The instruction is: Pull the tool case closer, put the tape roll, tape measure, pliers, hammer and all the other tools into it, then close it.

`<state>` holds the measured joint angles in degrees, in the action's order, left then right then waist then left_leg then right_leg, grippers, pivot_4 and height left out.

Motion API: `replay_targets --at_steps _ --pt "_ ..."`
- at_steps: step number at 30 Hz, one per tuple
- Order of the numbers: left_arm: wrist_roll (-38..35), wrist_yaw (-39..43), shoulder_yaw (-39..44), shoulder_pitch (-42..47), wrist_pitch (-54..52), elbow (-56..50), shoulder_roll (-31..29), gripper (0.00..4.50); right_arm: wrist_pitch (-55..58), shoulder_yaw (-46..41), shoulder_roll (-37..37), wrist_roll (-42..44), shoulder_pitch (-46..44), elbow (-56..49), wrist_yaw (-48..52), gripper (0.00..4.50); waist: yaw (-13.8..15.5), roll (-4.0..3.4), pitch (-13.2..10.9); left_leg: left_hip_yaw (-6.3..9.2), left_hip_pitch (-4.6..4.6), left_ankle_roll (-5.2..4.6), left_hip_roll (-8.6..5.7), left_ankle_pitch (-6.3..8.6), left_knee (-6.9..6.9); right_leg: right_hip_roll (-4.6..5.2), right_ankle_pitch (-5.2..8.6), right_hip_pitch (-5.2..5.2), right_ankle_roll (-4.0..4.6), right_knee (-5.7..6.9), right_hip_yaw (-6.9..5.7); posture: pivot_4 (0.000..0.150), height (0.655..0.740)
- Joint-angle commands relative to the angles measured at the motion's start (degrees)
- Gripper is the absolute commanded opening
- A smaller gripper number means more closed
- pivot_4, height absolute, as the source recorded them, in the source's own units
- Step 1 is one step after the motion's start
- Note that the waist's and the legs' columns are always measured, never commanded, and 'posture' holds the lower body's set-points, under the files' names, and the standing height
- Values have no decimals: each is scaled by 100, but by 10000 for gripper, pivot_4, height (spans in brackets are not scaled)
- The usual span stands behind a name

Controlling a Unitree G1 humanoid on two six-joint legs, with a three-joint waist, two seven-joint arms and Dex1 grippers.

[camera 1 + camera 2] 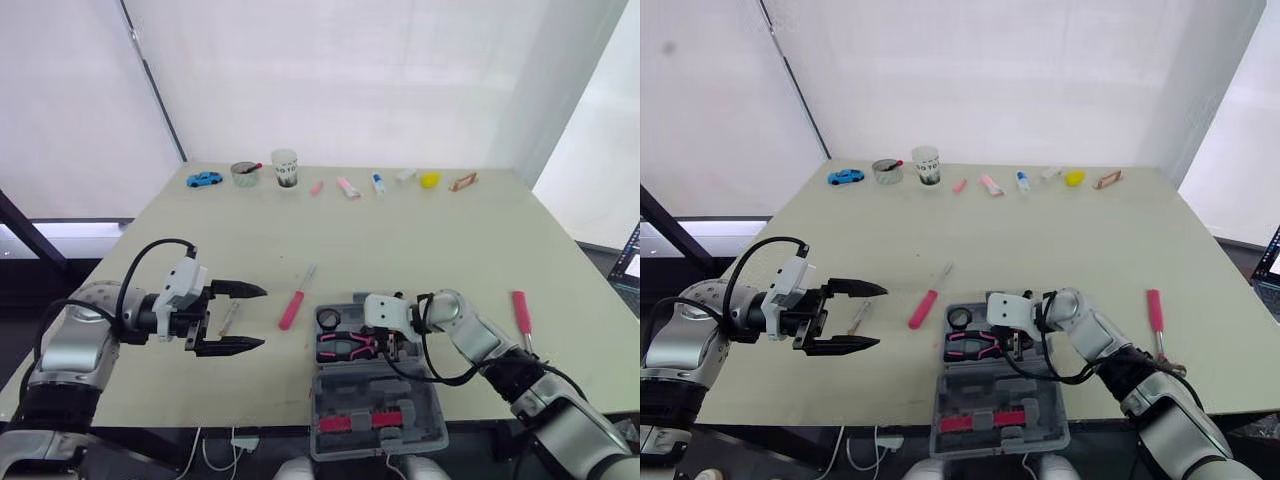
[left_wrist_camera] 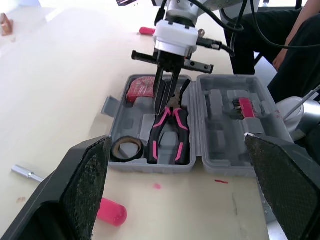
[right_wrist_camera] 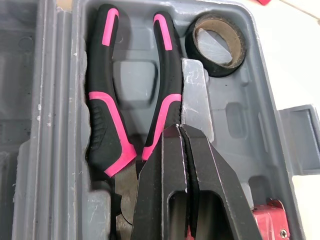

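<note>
right fingers (image 3: 160, 175) are sitting together over the pliers (image 3: 100, 110) in the case (image 1: 430, 415), tape roll (image 3: 194, 50) beside; left fingers (image 1: 235, 289) are hanging apart, a pink screwdriver (image 1: 292, 308) lying between them and it.

Grey tool case (image 1: 425, 420); black pliers (image 3: 132, 100) with pink stripes; black tape roll (image 3: 216, 42); pink-handled screwdriver (image 1: 291, 310); beige table (image 1: 400, 240)

Two silver-grey jointed arms (image 1: 75, 345), white boxy wrist blocks (image 1: 185, 280), looping black cables (image 1: 140, 255), textured black two-fingered jaws.
</note>
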<state>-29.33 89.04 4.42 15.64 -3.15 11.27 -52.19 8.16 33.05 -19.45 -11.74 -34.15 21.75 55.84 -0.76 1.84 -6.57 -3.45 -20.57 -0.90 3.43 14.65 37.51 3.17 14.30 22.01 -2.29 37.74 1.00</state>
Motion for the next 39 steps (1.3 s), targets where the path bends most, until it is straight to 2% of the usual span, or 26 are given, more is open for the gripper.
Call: replay_targets --at_steps 1,6,10,13,17,21,25,28,33,35,37,39 --pt "9 126 107 52 42 23 -6 45000 301 430 13 -381 574 904 15 431 -17 0 13 0 2 0 0 0 -1 5 0 1 0 0 0 1500 7400" --pt "-20 -159 230 -104 52 79 142 45000 353 -309 271 303 649 283 -30 431 -41 -3 11 -5 -10 -13 12 -7 -20 18 -6 27 10 6 -6 1500 7400" --pt "-16 -416 325 -236 47 96 364 45000 580 -570 287 510 563 -361 -11 431 -52 -4 3 -20 -72 -29 8 -17 -30 -27 -12 87 47 12 -2 1500 7400" --pt "17 -509 327 -235 -16 83 425 45000 875 -772 274 679 532 -656 -31 431 -50 -19 -25 -18 -155 -30 7 -17 -26 -41 -14 165 49 18 -2 1500 7400" --pt "28 -624 338 -146 -32 189 512 45000 1141 -1168 339 987 508 -1055 -228 431 -26 -39 -87 -27 -172 -30 7 -17 -27 -49 -12 173 50 15 -11 1500 7400" --pt "31 -725 398 -163 -37 190 540 45000 1361 -1558 386 1360 621 -1413 -389 431 -14 -35 -132 -24 -229 -30 6 -17 -17 -48 -24 218 30 13 -16 1500 7400" --pt "-76 -991 554 -176 -156 139 609 45000 675 -2363 346 1862 983 -1766 -658 431 -9 -27 -172 -22 -237 -30 6 -17 -18 -48 -25 221 27 9 -18 1500 7400" --pt "-207 -1469 851 -333 -309 -54 780 45000 466 -3002 121 2137 1624 -2368 -898 431 20 -27 -184 -18 -242 -29 5 -17 -19 -47 -24 221 25 3 -25 1500 7400" --pt "-285 -2133 1344 -1134 -326 -691 1096 45000 44 -3866 -84 2522 2594 -2969 -1264 431 -46 -24 -192 -22 -244 -24 1 -13 -22 -39 -24 220 19 -7 -19 1500 7400" --pt "-264 -2466 1572 -1579 -273 -928 1280 45000 -131 -4310 -229 2693 3156 -3129 -1276 5404 -37 -24 -193 -24 -237 -23 1 -13 -24 -40 -23 219 19 -4 -16 1500 7400" --pt "-245 -2670 1712 -1872 -252 -1089 1396 45000 -221 -4562 -305 2870 3529 -3272 -1289 12256 -16 -23 -194 -21 -234 -23 1 -12 -29 -40 -23 215 20 -4 -19 1500 7400" --pt "-242 -2837 1841 -2141 -206 -1224 1504 45000 -272 -4792 -387 3014 3889 -3392 -1298 22970 -10 -22 -197 -20 -233 -23 1 -12 -28 -40 -22 215 20 -4 -19 1500 7400"
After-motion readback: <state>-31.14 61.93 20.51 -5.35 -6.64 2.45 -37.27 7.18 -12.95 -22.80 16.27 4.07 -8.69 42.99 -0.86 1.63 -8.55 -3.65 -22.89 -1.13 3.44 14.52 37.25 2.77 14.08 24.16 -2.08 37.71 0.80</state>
